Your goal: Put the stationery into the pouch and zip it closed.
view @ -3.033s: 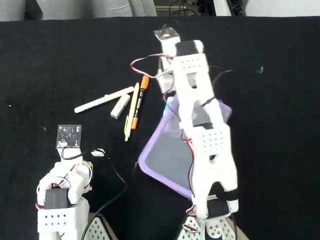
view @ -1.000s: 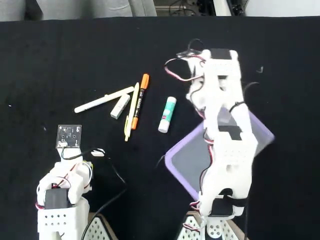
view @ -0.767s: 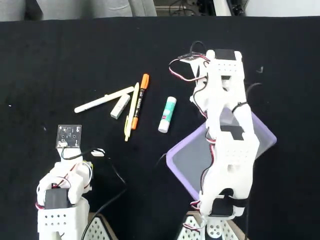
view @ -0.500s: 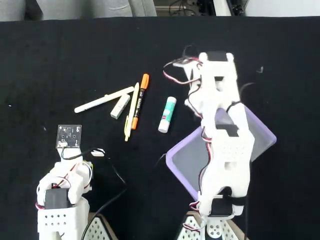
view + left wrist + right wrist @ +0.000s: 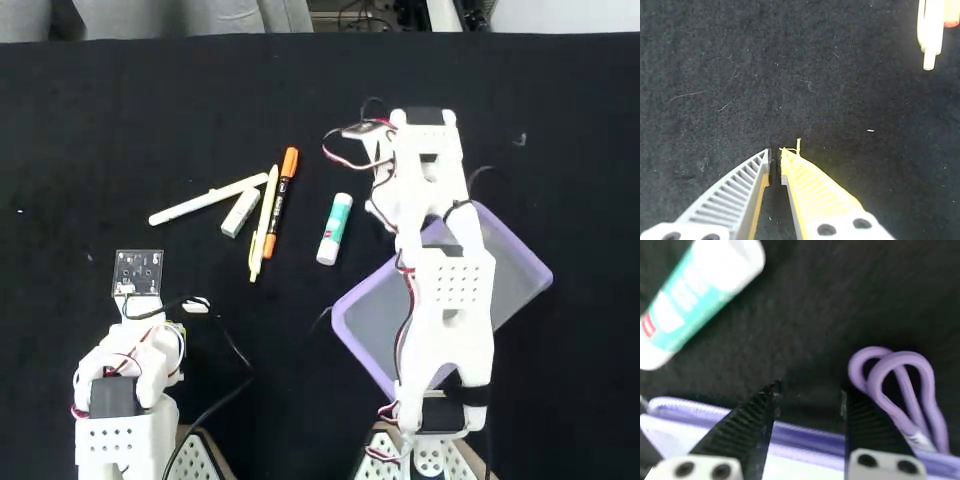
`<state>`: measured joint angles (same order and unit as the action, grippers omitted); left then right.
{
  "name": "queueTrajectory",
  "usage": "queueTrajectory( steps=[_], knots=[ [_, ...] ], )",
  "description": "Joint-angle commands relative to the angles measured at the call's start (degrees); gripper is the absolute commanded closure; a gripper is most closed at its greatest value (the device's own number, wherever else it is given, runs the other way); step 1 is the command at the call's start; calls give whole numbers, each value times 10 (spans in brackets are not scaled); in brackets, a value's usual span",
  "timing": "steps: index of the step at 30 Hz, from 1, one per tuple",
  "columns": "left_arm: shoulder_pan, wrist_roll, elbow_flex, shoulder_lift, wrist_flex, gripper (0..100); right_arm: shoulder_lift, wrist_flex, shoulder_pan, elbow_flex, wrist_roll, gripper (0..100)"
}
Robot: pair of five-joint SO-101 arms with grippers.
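The pouch [image 5: 505,275] looks soft and light; its purple loop [image 5: 900,372] suits gripping. Over its edge the right end effector [image 5: 807,392] hangs apart; the left end effector [image 5: 775,156] sits together.

Matt cloth, slick plastics.
The black table cloth [image 5: 740,75] looks rough and fuzzy, flecked with lint. At lower right of the high view the purple-edged clear plastic pouch [image 5: 372,318] is smooth and shiny, the white-and-green plastic glue stick [image 5: 335,228] is glossy, and the white plastic arm [image 5: 447,290] is matt.

The table [image 5: 560,100] is black, with cables [image 5: 365,14] beyond its far edge.
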<state>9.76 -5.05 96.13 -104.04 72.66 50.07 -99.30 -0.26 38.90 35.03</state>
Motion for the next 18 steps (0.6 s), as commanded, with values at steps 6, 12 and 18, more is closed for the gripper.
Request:
queueTrajectory(
  steps=[6,12,18],
  knots=[
    [-1,-6,13,-4,0,942,-5,-15,-2,116,5,797],
    [-1,-6,13,-4,0,942,-4,-15,1,139,6,797],
    [-1,-6,13,-4,0,942,-4,-15,11,160,6,797]
  ],
)
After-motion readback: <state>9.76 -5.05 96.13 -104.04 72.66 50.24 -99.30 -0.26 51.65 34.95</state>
